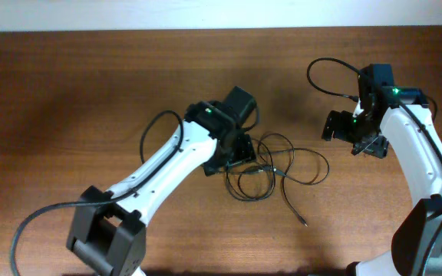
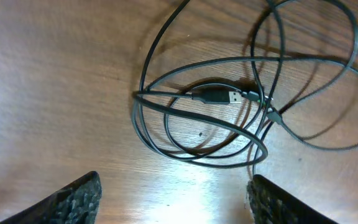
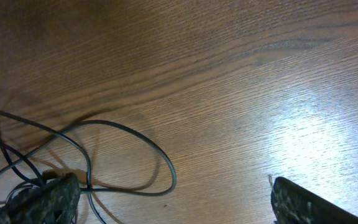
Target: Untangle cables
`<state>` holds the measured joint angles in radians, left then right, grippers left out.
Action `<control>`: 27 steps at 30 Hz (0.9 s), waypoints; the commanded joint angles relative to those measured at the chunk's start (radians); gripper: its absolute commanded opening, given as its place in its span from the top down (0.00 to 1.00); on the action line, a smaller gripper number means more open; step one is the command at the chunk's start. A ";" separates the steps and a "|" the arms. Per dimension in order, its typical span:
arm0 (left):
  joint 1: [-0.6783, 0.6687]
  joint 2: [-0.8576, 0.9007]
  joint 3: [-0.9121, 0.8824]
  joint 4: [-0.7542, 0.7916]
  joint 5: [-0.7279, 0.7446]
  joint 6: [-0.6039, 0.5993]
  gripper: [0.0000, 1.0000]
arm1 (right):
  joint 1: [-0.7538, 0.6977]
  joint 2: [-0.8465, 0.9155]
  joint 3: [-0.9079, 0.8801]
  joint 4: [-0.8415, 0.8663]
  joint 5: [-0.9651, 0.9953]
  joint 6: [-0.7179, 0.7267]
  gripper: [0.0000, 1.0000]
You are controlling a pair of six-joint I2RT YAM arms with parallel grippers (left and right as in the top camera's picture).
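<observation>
The cables (image 1: 271, 167) are thin black wires lying in overlapping loops on the wooden table, with one loose strand ending in a small plug (image 1: 304, 223). In the left wrist view the loops (image 2: 197, 134) surround a USB plug (image 2: 219, 96). My left gripper (image 1: 232, 157) is open and empty, just left of the bundle; its fingertips (image 2: 174, 202) straddle bare wood below the loops. My right gripper (image 1: 359, 142) is open and empty, to the right of the bundle. The right wrist view shows a cable loop (image 3: 148, 152) near its left fingertip (image 3: 173, 199).
The wooden table (image 1: 90, 92) runs to a pale wall edge at the back. A thicker black arm cable (image 1: 332, 77) arcs above the right arm. Another thick arm cable (image 1: 44, 215) trails by the left arm base.
</observation>
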<state>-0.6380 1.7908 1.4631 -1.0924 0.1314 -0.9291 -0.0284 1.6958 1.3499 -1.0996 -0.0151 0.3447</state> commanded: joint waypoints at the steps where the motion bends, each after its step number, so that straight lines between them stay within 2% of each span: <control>1: -0.065 0.067 -0.011 0.031 -0.010 -0.238 0.20 | 0.001 -0.014 -0.006 -0.001 0.017 0.008 0.01; 2: -0.092 0.098 -0.011 0.052 -0.024 -0.284 0.21 | 0.001 -0.014 -0.006 -0.001 0.016 0.008 0.01; 4: -0.118 0.136 -0.011 0.096 -0.023 -0.291 0.21 | 0.001 -0.014 -0.006 -0.001 0.017 0.008 0.01; 7: -0.130 0.174 -0.011 0.177 -0.023 -0.290 0.29 | 0.001 -0.014 -0.006 -0.001 0.016 0.008 0.01; 9: -0.130 0.173 -0.011 0.198 -0.031 -0.290 0.24 | 0.001 -0.014 -0.006 -0.001 0.017 0.008 0.01; 11: -0.130 0.173 -0.011 0.210 -0.092 -0.290 0.24 | 0.001 -0.014 -0.006 -0.001 0.017 0.008 0.01; 14: -0.136 0.174 -0.011 0.209 -0.121 -0.290 0.37 | 0.001 -0.014 -0.006 -0.001 0.017 0.008 0.01; 17: -0.167 0.175 -0.011 0.209 -0.146 -0.290 0.43 | 0.001 -0.014 -0.006 -0.001 0.017 0.008 0.02; 19: -0.186 0.175 -0.011 0.209 -0.202 -0.254 0.53 | 0.001 -0.014 -0.006 -0.001 0.016 0.008 0.01; 20: -0.193 0.175 -0.011 0.209 -0.227 -0.217 0.60 | 0.001 -0.014 -0.006 -0.001 0.016 0.008 0.01; 22: -0.206 0.177 -0.011 0.209 -0.255 -0.151 0.67 | 0.001 -0.014 -0.006 -0.001 0.017 0.008 0.01; 24: -0.208 0.178 -0.011 0.208 -0.283 -0.050 0.80 | 0.001 -0.014 -0.006 -0.001 0.017 0.008 0.01; 25: -0.208 0.178 -0.011 0.204 -0.283 0.000 0.81 | 0.001 -0.014 -0.006 -0.001 0.017 0.008 0.01; 27: -0.208 0.178 -0.011 0.201 -0.283 0.084 0.88 | 0.001 -0.014 -0.006 -0.001 0.017 0.008 0.02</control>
<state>-0.8417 1.9594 1.4567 -0.8856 -0.1139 -1.0054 -0.0284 1.6958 1.3499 -1.0996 -0.0151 0.3439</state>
